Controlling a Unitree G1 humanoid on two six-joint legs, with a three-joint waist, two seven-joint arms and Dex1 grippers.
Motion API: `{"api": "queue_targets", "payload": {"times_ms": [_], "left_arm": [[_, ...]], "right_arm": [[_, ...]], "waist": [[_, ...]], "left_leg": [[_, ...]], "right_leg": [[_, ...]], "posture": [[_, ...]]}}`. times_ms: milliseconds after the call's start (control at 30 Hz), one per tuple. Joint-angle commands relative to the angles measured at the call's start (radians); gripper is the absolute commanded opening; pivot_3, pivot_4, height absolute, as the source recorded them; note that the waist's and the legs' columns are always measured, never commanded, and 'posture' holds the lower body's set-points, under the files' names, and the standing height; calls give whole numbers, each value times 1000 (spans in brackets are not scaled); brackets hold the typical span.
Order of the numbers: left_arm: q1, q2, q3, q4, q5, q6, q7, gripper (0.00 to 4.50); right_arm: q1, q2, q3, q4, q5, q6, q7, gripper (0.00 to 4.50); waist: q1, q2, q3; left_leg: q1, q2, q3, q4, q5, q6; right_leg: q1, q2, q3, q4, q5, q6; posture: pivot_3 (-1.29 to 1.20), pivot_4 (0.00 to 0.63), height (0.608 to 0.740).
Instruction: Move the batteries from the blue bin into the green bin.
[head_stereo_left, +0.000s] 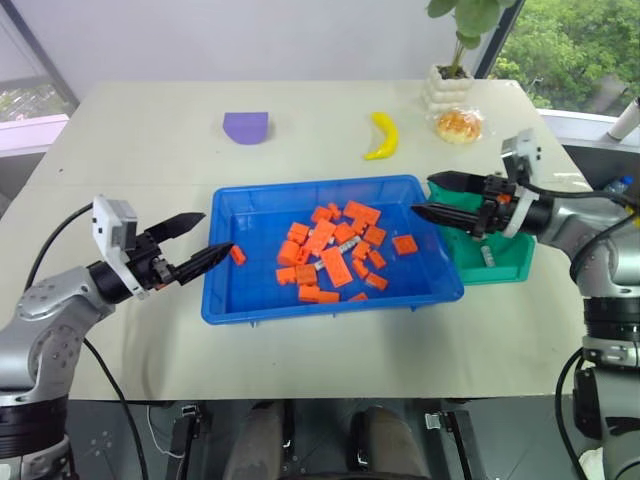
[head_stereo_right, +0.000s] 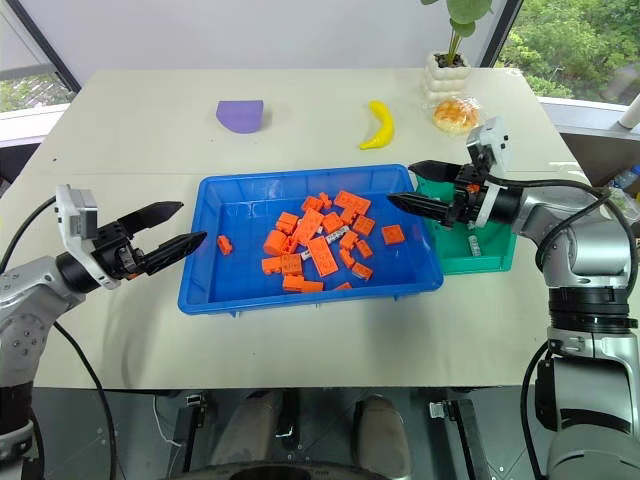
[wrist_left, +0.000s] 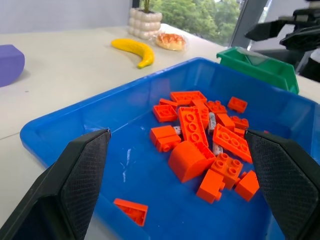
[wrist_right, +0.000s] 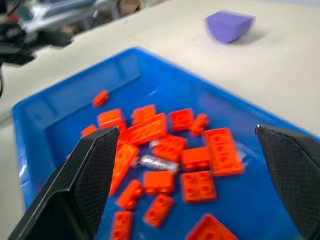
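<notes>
a beige table carries the blue bin, green bin, banana, purple block, bread and planter.

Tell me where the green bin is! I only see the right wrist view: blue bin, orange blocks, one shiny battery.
Observer: The green bin stands close beside the blue bin, on the robot's right.
Operator: Is anything in it?
Observer: Yes, what looks like one small grey battery lies inside.
Operator: Where's the other hand?
Observer: The left hand hovers open at the blue bin's left rim.
</notes>
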Motion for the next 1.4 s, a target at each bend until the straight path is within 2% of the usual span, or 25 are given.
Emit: {"api": "queue_targets", "payload": {"times_ms": [33, 267, 467, 633, 933, 1400], "left_arm": [[-8, 30, 37, -44, -10, -3, -5, 4500], [-11, 43, 14, -68, -8, 6, -10, 4500], [-12, 77, -30, -96, -14, 36, -59, 4500], [-37, 68, -72, -96, 4, 32, -71, 4500], [-36, 32, -92, -125, 3, 28, -45, 4500], [-33, 24, -85, -156, -1, 30, -14, 4500]], "right_arm": [[44, -9, 42, -179, -6, 77, -76, 4477], [94, 90, 60, -334, 53, 231, -241, 4477], [82, 211, 94, -352, 63, 349, -392, 4477], [73, 256, 164, -341, 30, 382, -452, 4477], [55, 281, 226, -341, 17, 440, -508, 4477], [47, 301, 342, -275, -45, 414, -506, 4477]], "waist": [[0, 0, 0], [0, 0, 0], [1, 0, 0], [0, 0, 0], [-1, 0, 0], [-1, 0, 0]], "left_leg": [[0, 0, 0, 0, 0, 0], [0, 0, 0, 0, 0, 0], [0, 0, 0, 0, 0, 0], [0, 0, 0, 0, 0, 0], [0, 0, 0, -1, 0, 0], [0, 0, 0, -1, 0, 0]], "right_leg": [[0, 0, 0, 0, 0, 0], [0, 0, 0, 0, 0, 0], [0, 0, 0, 0, 0, 0], [0, 1, 0, 0, 0, 0], [-1, 1, 0, 0, 0, 0], [-1, 1, 0, 0, 0, 0]], "posture": [[0, 150, 739], [0, 150, 739], [0, 150, 739], [0, 150, 739], [0, 150, 739], [0, 150, 739]]}}
